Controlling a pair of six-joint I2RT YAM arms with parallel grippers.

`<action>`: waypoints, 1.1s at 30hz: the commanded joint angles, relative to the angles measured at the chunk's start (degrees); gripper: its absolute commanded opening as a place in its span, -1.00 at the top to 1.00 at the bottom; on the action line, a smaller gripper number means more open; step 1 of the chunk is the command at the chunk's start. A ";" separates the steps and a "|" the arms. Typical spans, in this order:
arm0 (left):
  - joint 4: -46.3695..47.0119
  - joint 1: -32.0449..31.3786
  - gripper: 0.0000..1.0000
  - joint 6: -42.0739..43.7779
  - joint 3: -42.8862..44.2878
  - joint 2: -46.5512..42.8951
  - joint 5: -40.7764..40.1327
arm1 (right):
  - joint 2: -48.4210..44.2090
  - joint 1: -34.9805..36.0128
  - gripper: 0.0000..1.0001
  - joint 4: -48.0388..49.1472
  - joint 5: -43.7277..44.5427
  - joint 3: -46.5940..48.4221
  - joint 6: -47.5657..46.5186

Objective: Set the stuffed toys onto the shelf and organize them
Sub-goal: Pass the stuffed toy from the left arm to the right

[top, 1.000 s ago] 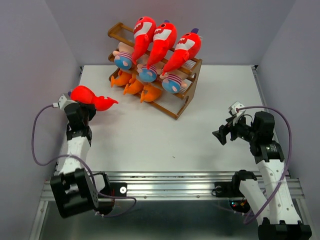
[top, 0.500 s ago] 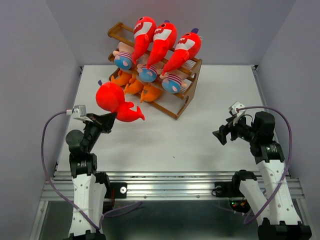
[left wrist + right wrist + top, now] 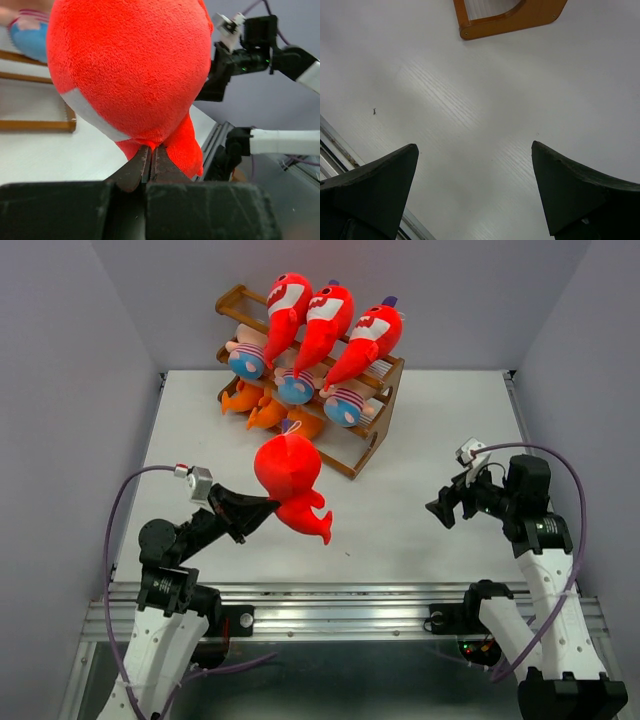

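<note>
From above, the shelf (image 3: 232, 302) stands at the far side of the desk (image 3: 450, 430), set at an angle. Three red sharks (image 3: 325, 320) lie on its top tier and three dolls (image 3: 293, 388) on the middle one. Three orange fish (image 3: 268, 412) fill the bottom. A fourth red shark (image 3: 290, 475) hangs in the air just in front of the shelf, near its bottom rail, with its tail pointing away from the shelf. The left jaws are pinched shut on its lower body. The left arm (image 3: 180, 540) reaches up towards the shelf from the near left. The right arm (image 3: 525, 510) sits well to the right of the shelf, and the right jaws are spread wide and hold nothing.

From the left wrist, the held shark (image 3: 130, 70) fills most of the view. A pale band crosses its side. The left jaws meet on a fold of plush at its base, with no gap between them. Behind it on the left are shelf rails (image 3: 30, 125) and part of a doll (image 3: 27, 42). The right arm (image 3: 250, 50) is on the far side.

From the right wrist, the two dark fingers (image 3: 375, 185) stand far apart over bare desk (image 3: 480, 125). A corner of the shelf's side panel (image 3: 520, 17) shows at the top edge.
</note>
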 commanded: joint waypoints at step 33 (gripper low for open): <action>0.50 -51.50 1.00 21.15 16.66 29.58 -16.90 | 2.45 -0.41 -1.00 -19.57 -3.31 19.78 -4.84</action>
